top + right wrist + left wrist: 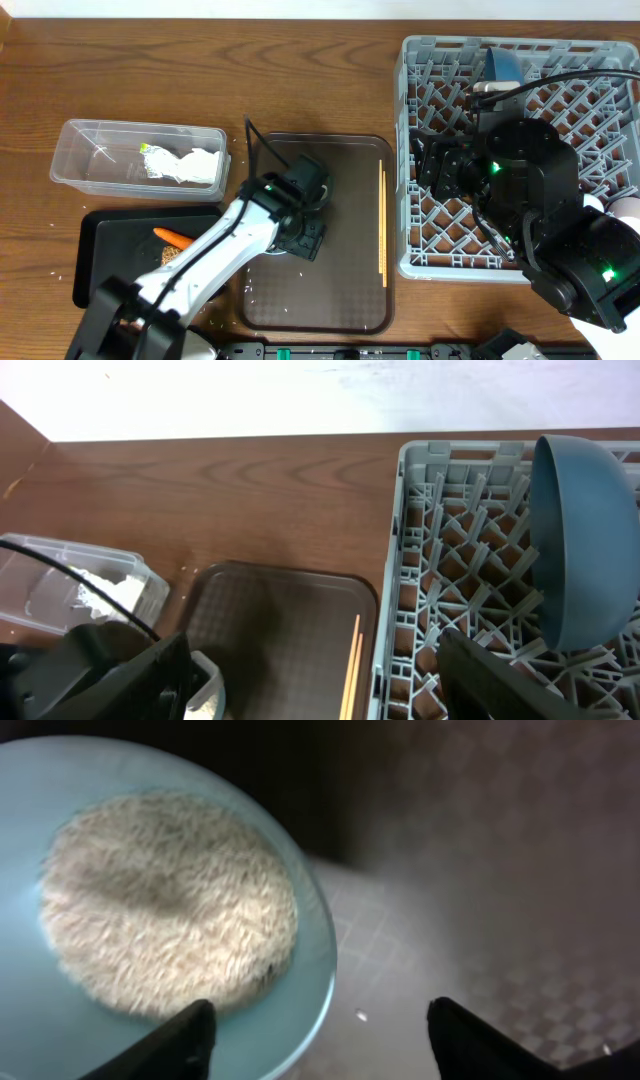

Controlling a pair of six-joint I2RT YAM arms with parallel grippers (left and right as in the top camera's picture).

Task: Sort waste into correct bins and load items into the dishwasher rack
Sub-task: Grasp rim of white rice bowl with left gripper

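Observation:
The white bowl, pale blue inside, holds a heap of white rice and sits on the brown tray. My left gripper is open and low over the bowl's rim, one finger over its inside and the other over the tray. It hides the bowl in the overhead view. My right gripper is open and empty above the grey rack. The blue plate stands on edge near the middle of the rack's far side. The chopsticks lie along the tray's right side.
The clear tub holds the napkin and the yellow-green wrapper. The black tray holds the carrot and the brown lump. Loose rice grains lie about the brown tray's near left corner.

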